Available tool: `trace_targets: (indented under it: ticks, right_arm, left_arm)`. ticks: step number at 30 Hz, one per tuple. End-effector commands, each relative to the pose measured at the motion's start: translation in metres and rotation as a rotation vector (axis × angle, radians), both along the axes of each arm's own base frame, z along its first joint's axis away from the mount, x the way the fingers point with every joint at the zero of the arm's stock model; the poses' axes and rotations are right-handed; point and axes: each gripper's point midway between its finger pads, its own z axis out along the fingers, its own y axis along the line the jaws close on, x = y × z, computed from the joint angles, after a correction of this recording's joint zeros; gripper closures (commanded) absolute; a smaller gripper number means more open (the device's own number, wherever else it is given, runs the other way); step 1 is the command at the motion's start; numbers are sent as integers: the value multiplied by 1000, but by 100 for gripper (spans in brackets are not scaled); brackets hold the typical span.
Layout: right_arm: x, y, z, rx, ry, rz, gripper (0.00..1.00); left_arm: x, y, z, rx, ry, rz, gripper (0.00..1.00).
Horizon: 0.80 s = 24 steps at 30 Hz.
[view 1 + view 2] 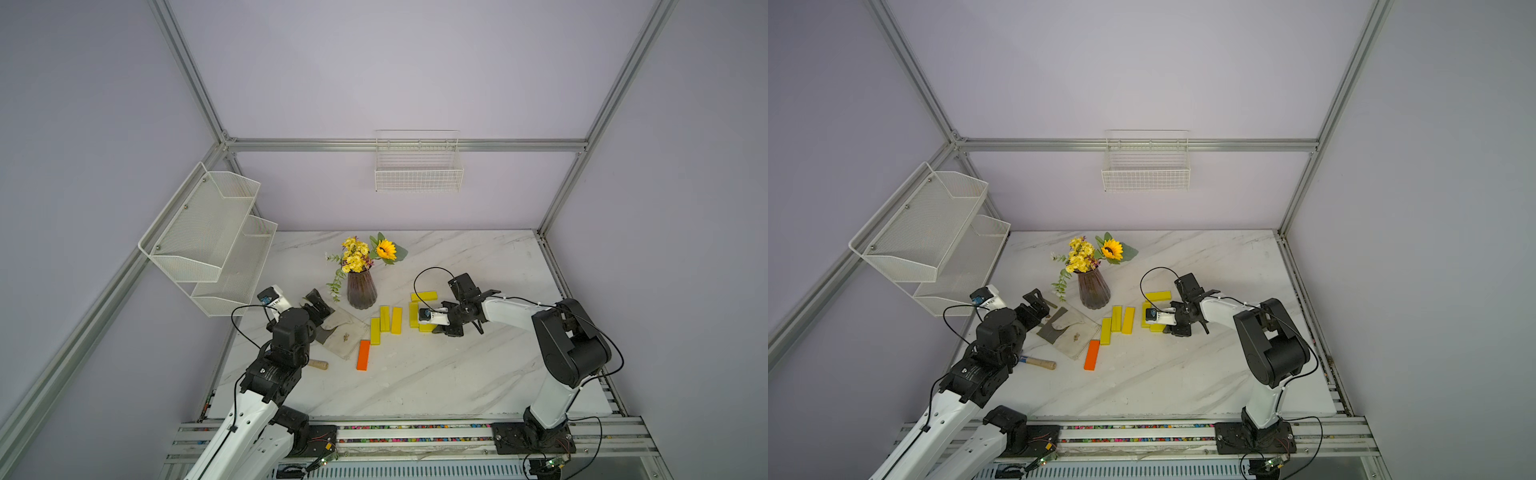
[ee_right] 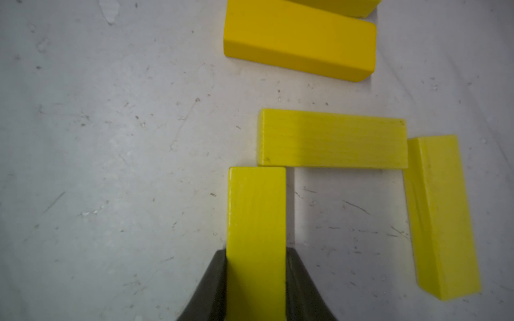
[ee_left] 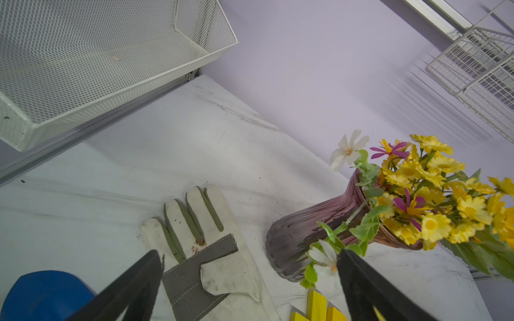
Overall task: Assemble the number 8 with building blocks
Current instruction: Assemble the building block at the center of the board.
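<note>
My right gripper (image 2: 256, 253) is shut on one end of a yellow building block (image 2: 256, 211) lying flat on the table. That block's far end touches a second yellow bar (image 2: 333, 139), and a third (image 2: 442, 216) meets the second's other end; these three-sided bars (image 1: 424, 296) are all that shows of the number 8. Three more yellow blocks (image 1: 385, 318) lie side by side to the left, with the orange block (image 1: 363, 355) below them in both top views (image 1: 1091, 354). My left gripper (image 3: 249, 255) hangs open over a work glove (image 3: 217, 266), holding nothing.
A purple vase (image 1: 361, 293) of yellow flowers stands behind the loose blocks. The glove (image 1: 340, 332) and a hammer handle (image 1: 1040, 363) lie by the left arm. A white mesh shelf (image 1: 208, 237) hangs at the left and a wire basket (image 1: 417, 166) on the back wall.
</note>
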Motion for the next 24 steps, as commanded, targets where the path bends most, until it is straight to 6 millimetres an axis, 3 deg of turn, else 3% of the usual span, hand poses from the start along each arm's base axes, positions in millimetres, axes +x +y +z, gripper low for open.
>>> trace_targets:
  ticks: [1,15,21,22,23,24]
  right_arm:
    - [-4,-2,-11,-25,41,-3,72]
    - [-9,-8,-15,-62,59,1,66]
    - [-10,-8,-15,-64,54,9,56]
    - [-10,-8,-15,-65,57,10,53]
    - [-10,-7,-13,-60,53,12,33]
    - [-10,-7,-13,-58,53,12,27]
  left_arm:
    - [2,1,7,4,-34,10,0]
    - [2,2,8,5,-37,11,0]
    - [1,2,9,6,-40,12,0]
    - [1,2,10,5,-42,11,0]
    - [1,2,9,6,-39,10,0]
    - [1,2,9,5,-40,10,0]
